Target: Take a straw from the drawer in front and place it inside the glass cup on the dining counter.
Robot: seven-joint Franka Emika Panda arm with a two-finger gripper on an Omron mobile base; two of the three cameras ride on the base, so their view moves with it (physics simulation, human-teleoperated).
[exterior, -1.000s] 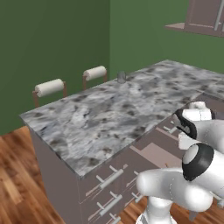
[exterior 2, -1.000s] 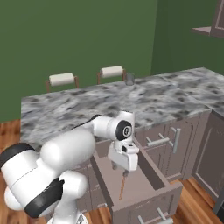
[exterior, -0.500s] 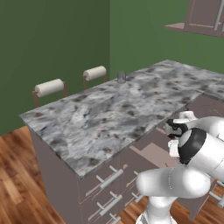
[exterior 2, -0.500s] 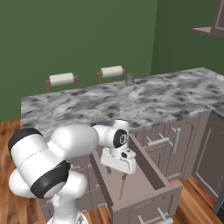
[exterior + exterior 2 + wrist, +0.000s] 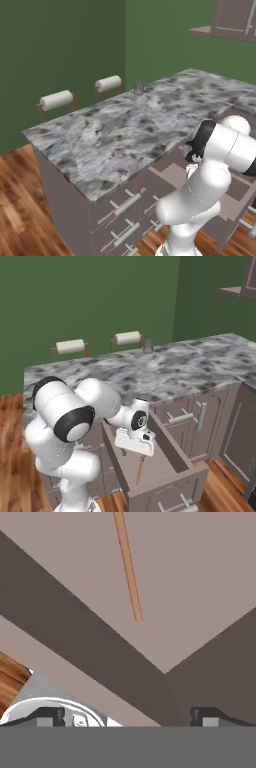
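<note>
The drawer [image 5: 172, 447] stands pulled out of the dining counter [image 5: 165, 372], its pale inside showing. A thin orange straw [image 5: 140, 472] lies flat on the drawer floor. My gripper [image 5: 134, 452] hangs open just above the drawer's back part, fingers pointing down, with nothing between them. In the hand view the straw [image 5: 128, 567] lies ahead of the open gripper [image 5: 129, 716], past a dark drawer wall [image 5: 100, 647]. The glass cup [image 5: 148, 346] stands at the counter's far edge; it is the small clear cup [image 5: 139, 88] in the left base view, where my arm covers much of the drawer [image 5: 172, 176].
Two stools with white padded backs [image 5: 70, 346] [image 5: 127, 337] stand behind the counter near the cup. More drawers with silver bar handles [image 5: 125, 204] run along the counter front. Cabinet doors [image 5: 200, 416] lie right of the open drawer. Wooden floor surrounds the island.
The elbow has lifted higher and the hand has moved only a little lower, over almost the same spot in the drawer. The jaws stayed open. The straw has not moved.
</note>
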